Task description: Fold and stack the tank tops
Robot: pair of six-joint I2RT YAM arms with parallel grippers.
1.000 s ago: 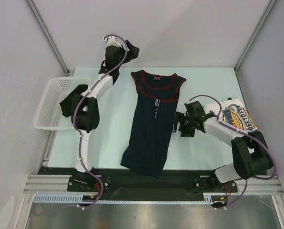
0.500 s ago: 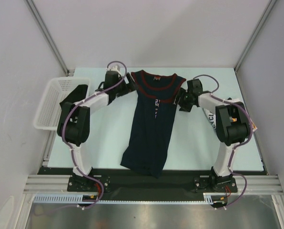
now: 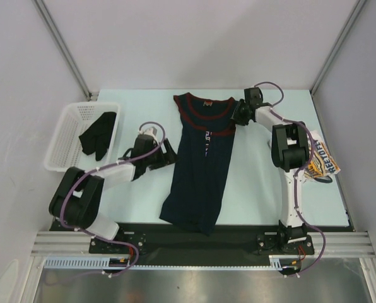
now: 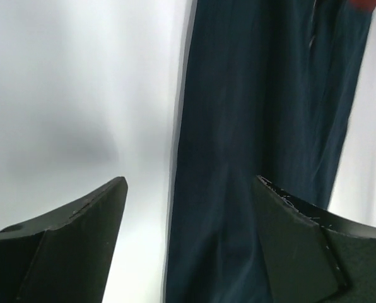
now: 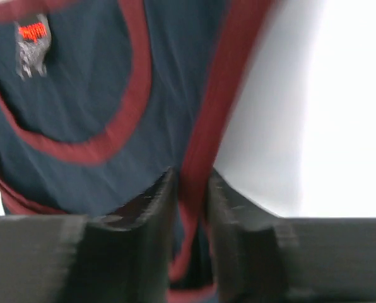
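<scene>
Left gripper (image 3: 166, 154) at the navy top's (image 3: 200, 164) left edge, jaws wide, empty; it should scoop both cloth layers before pinching. Right gripper (image 3: 240, 113) at that top's right shoulder, jaws narrow on the red strap (image 5: 204, 126); white top (image 3: 320, 161) lies well right of it.

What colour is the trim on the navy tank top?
Dark red trim; it shows best in the right wrist view.
</scene>
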